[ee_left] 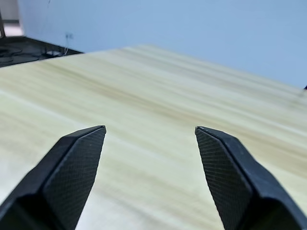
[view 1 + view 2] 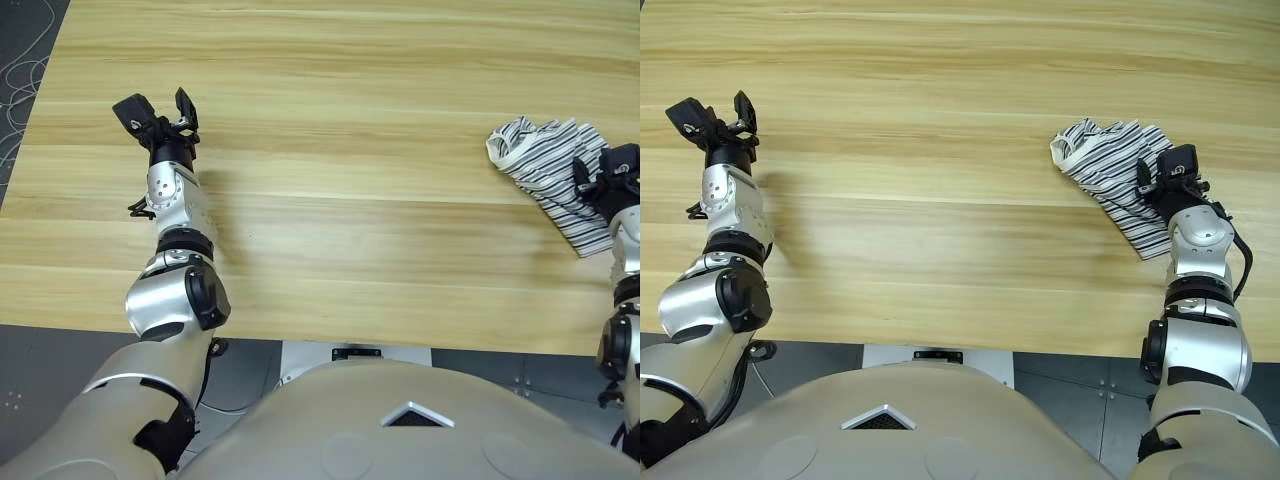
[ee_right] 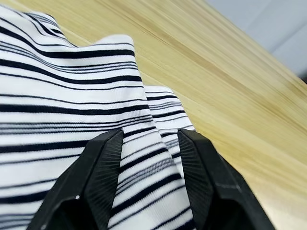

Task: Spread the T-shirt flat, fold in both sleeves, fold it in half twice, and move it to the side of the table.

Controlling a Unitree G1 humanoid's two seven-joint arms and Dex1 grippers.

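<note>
- Currently the black two-fingered right gripper is moving just over the black-and-white striped cotton T-shirt, fingers slightly parted, pinching nothing.
- T-shirt is lying bunched compactly at the right side of the pale wooden table; placement probably finishing.
- Farther off, the left gripper is hovering spread wide and empty, apparently keeping clear.

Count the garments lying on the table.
1: a striped T-shirt, bunched up on the right side of the table, with the right gripper over it. No other seems hidden.
</note>
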